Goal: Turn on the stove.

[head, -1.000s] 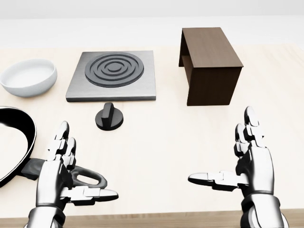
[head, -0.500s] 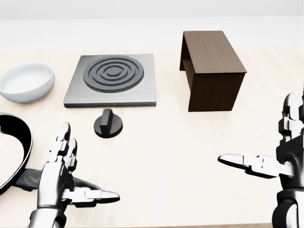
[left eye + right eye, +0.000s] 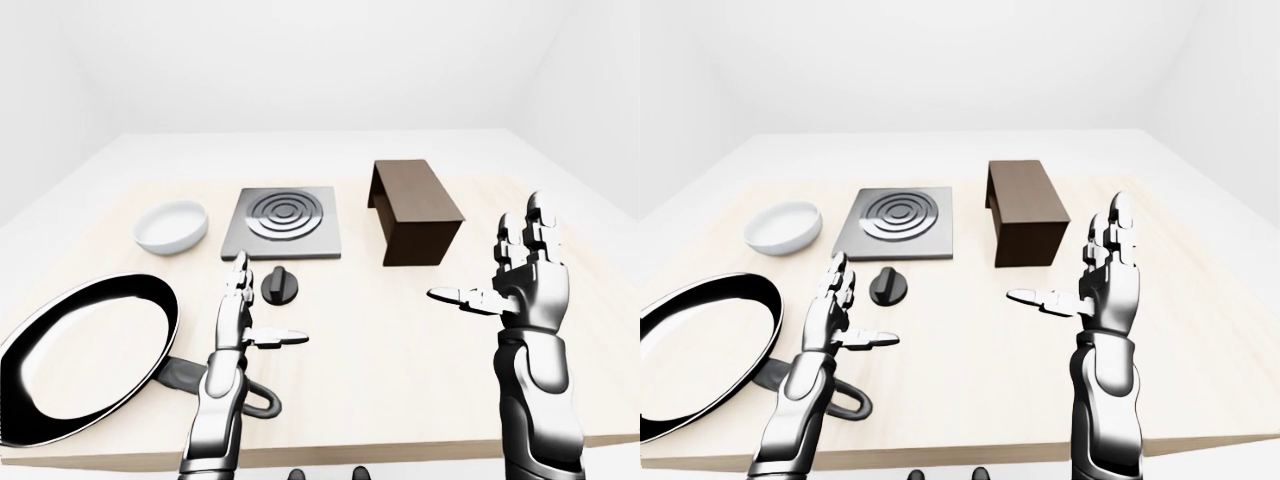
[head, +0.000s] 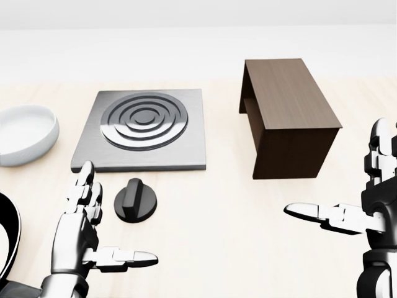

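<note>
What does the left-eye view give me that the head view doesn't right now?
Only the left-eye view shows the whole frying pan with its handle, the forearms and the table's near edge. Only the head view shows the knob large, its ridge clear. Both show the stove plate, white bowl, brown box, and the open left hand and right hand.

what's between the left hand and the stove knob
Nothing: in the head view only bare table separates the open left hand from the knob.
</note>
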{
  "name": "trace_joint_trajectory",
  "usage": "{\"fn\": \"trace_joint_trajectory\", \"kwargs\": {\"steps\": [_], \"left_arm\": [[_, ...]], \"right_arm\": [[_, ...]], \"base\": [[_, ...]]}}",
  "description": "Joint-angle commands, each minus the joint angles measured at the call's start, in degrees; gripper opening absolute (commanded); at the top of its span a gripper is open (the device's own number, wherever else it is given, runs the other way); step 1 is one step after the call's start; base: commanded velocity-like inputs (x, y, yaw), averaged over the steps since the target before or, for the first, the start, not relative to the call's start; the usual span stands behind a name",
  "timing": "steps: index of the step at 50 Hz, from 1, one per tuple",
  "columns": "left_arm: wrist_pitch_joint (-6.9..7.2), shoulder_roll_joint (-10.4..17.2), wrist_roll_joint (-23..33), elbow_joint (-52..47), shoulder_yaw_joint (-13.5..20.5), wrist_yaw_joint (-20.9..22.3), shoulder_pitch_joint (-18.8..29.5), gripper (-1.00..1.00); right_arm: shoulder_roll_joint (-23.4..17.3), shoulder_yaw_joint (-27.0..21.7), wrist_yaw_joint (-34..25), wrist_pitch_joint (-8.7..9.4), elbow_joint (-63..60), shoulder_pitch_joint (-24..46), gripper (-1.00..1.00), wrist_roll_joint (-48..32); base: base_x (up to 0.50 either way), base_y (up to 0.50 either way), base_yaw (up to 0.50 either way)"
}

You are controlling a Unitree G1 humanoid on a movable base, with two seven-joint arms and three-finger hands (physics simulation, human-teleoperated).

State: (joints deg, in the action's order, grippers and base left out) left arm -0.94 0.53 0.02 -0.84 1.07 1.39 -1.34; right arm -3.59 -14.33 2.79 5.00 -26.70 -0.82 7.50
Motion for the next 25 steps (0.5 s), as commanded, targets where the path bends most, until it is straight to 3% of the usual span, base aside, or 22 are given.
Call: {"fn": "trace_joint_trajectory", "kwargs": {"steps": [1,5,10,18,25], "left_arm": [[-0.66,-0.1,0.2,0.7,-0.2,-0.1,0.0,1.00],[-0.38,-0.1,0.2,0.2,-0.2,-0.1,-0.1,1.00],[-1.00,-0.1,0.3,1.2,-0.3,-0.1,0.0,1.00],[-1.70,-0.2,0.5,2.4,-0.5,-0.1,0.1,1.00],[-4.06,-0.3,1.2,8.7,-1.1,0.1,1.3,1.00]], "right_arm": [[0.1,0.0,-0.3,0.00,0.1,-0.1,1.00,0.1],[0.1,0.0,-0.3,0.00,0.0,-0.2,1.00,0.1],[0.2,0.1,-0.1,0.00,-0.2,-0.3,1.00,0.0],[0.3,-0.1,-0.3,0.00,-0.3,-0.5,1.00,0.7],[0.3,0.1,-0.4,0.00,-0.8,-0.7,1.00,0.8]], "base": [[0.34,0.00,0.00],[0.34,0.00,0.00],[0.29,0.00,0.00],[0.00,0.00,0.00],[0.00,0.00,0.00]]}}
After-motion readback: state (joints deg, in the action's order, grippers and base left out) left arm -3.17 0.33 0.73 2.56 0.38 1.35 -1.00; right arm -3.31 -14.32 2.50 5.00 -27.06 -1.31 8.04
